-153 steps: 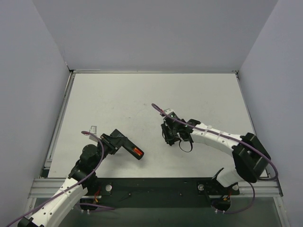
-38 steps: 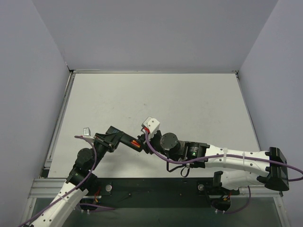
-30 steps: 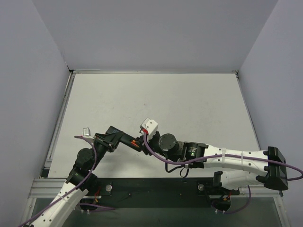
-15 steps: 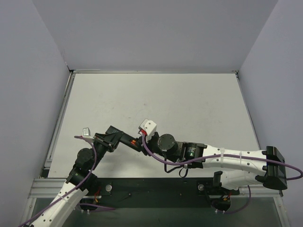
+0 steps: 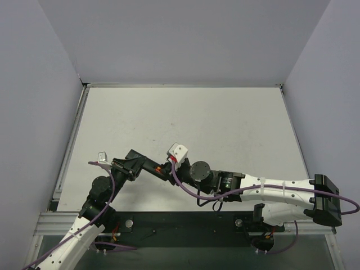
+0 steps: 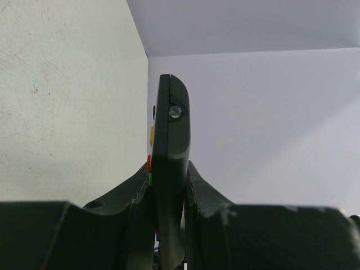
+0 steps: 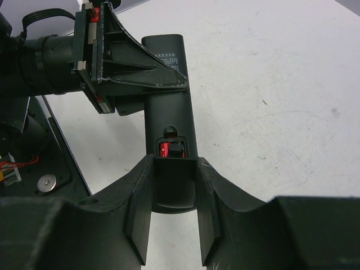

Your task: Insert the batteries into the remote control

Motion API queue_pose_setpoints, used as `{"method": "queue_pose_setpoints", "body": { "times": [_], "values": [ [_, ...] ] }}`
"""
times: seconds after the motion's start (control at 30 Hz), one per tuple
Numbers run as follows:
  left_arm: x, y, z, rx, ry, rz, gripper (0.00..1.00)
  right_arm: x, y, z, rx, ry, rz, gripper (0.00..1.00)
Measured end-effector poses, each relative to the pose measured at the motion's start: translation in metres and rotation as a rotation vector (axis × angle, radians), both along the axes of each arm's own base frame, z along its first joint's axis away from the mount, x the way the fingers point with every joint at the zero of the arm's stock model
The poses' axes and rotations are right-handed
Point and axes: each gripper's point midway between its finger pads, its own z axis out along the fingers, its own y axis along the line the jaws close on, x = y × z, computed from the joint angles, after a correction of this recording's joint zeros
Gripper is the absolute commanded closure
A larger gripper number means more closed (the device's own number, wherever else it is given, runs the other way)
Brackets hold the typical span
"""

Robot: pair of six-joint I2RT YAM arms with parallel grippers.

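Observation:
The black remote control [image 5: 147, 165] is held off the table by my left gripper [image 5: 138, 163], which is shut on it. In the left wrist view the remote [image 6: 170, 129] stands edge-on between the fingers, with my left gripper [image 6: 169, 169] clamped on it. In the right wrist view the remote [image 7: 169, 84] shows its back. The red batteries [image 7: 169, 149] lie in the open compartment. My right gripper [image 7: 174, 162] is shut on the black cover piece [image 7: 175, 185], which lies over the remote's near end and hides most of the batteries. A speck of red [image 5: 159, 167] shows from above.
The white table [image 5: 225, 124] is walled by grey panels at the back and both sides. A metal rail [image 5: 185, 219] runs along the near edge by the arm bases. The left gripper's finger [image 7: 135, 70] crosses over the remote just beyond the compartment.
My right gripper has edged left along the remote's end with the cover piece, and less red of the batteries shows from above. The left arm has risen a little.

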Motion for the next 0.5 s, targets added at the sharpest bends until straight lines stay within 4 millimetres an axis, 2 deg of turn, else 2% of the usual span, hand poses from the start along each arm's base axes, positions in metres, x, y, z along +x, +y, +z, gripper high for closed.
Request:
{"method": "queue_pose_setpoints", "body": {
  "times": [0.5],
  "values": [
    [0.0, -0.0002, 0.0013, -0.019, 0.007, -0.001, 1.0, -0.0014, -0.0084, 0.0046, 0.078, -0.066, 0.026, 0.99]
  ]
}}
